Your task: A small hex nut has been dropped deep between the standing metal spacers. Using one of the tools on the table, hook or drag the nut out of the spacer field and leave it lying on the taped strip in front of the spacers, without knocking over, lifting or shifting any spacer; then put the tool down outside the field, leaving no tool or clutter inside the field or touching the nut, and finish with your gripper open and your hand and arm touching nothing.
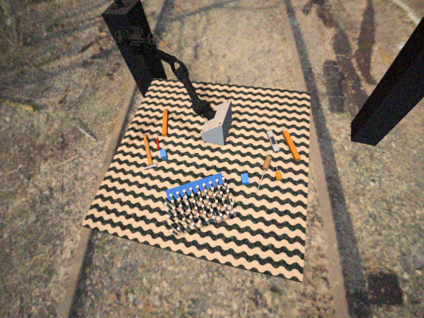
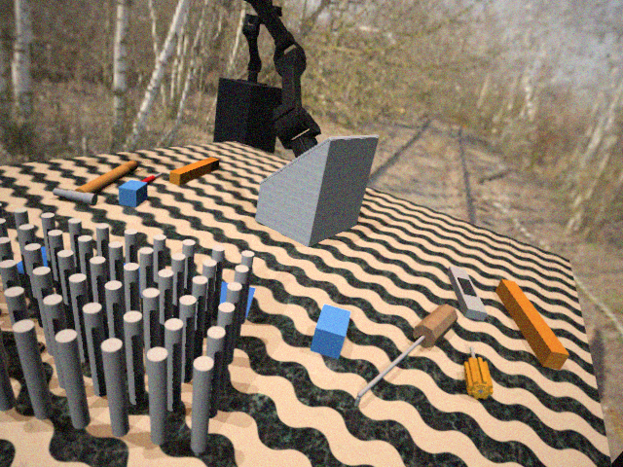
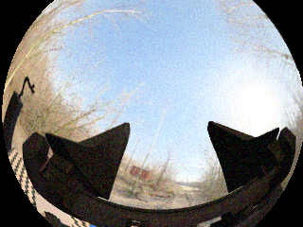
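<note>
Grey spacers (image 1: 199, 223) (image 2: 203, 402) stand upright in a dense field. The blue taped strip (image 1: 195, 185) (image 2: 250, 302) runs along its robot side. I cannot make out the nut. A brown-handled tool (image 1: 266, 162) (image 2: 435, 325) with a thin bent-tipped shaft lies right of the field. A hammer (image 1: 147, 149) (image 2: 108, 176) and a small red tool (image 1: 158, 144) (image 2: 149, 178) lie on the left; a stubby yellow screwdriver (image 1: 278, 175) (image 2: 478, 377) lies on the right. My gripper (image 1: 135, 33) (image 3: 170, 126) is open and empty, raised high, far from the spacers; the exterior view does not show it.
The arm stands on a dark pillar behind a grey wedge (image 1: 224, 126) (image 2: 342, 196). Blue blocks (image 1: 244, 179) (image 2: 330, 329), orange bars (image 1: 291, 145) (image 2: 531, 321) and a grey slotted block (image 1: 273, 140) (image 2: 467, 294) lie around. Dark pillars (image 1: 132, 57) (image 2: 246, 110) flank the patterned table (image 1: 267, 246).
</note>
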`<state>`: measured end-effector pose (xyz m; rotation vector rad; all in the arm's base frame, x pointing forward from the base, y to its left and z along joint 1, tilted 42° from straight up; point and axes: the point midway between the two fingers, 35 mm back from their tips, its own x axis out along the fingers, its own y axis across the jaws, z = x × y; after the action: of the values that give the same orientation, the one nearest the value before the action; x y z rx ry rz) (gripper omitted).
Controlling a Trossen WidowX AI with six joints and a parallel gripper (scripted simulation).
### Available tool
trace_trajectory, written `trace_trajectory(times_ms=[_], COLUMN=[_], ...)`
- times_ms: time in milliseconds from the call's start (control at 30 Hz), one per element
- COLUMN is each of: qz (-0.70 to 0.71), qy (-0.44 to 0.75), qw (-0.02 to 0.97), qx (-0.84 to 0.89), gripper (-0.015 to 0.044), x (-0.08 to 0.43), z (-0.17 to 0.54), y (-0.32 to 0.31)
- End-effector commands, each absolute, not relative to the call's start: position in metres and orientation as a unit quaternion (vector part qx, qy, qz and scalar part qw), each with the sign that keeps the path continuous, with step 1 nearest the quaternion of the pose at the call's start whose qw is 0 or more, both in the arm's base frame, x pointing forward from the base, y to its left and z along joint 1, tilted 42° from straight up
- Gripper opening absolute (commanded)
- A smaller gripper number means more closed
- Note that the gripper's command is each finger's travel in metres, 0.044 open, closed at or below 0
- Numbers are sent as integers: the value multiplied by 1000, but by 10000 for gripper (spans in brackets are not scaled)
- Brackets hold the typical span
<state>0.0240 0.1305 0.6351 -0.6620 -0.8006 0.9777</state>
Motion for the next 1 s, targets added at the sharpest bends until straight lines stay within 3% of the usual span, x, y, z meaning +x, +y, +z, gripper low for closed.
trace_trajectory(times_ms=[0, 300, 500, 967], qz=[448, 419, 378, 242], qy=[-366, -293, -225, -28], qw=[757, 811, 860, 952], qx=[-303, -286, -259, -187], gripper=[426, 440, 440, 440], x=[26, 129, 225, 405], z=[635, 606, 569, 405], y=[131, 137, 135, 94])
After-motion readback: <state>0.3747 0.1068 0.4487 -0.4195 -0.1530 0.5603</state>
